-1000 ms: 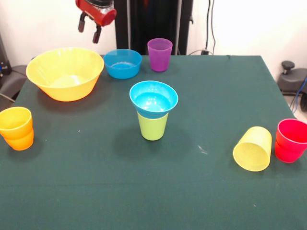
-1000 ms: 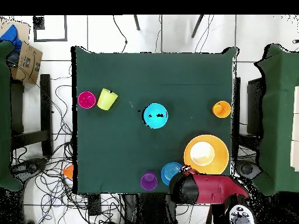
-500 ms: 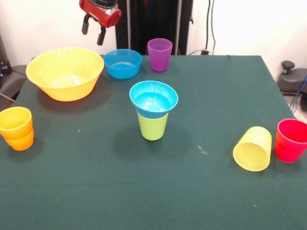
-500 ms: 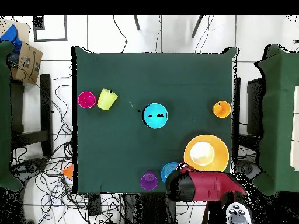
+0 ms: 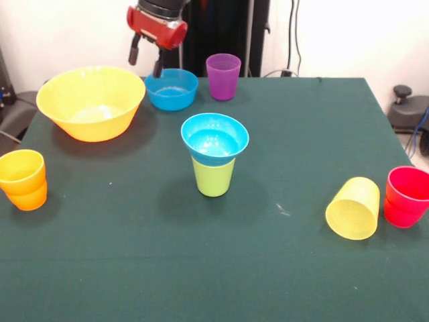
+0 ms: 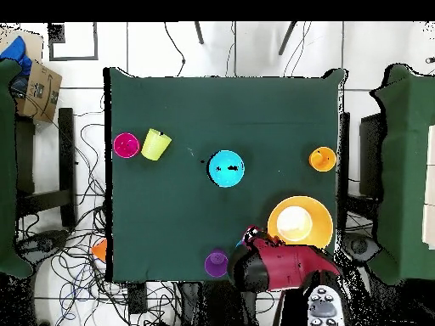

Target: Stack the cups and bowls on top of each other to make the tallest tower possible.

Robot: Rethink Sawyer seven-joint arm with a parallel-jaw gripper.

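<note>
Nearest the camera, well apart from the gripper [image 5: 146,58]: yellow cup [image 5: 352,208] on its side touching red cup [image 5: 407,196], orange cup [image 5: 23,179] at the other edge; mid tabletop [image 5: 134,261] stands the tower [image 5: 214,161], blue bowl seated in lime cup. Further back, yellow-orange bowl [image 5: 90,100] just beside the fingers [image 5: 133,51], spare blue bowl [image 5: 171,88] just behind them to the right, purple cup [image 5: 223,76] beside. Fingers fully spread, holding nothing; prob. step = grab spare blue bowl: shift over it, drop straight so one finger lands inside rim, one outside, clear of the big bowl, then pinch firm.
</note>
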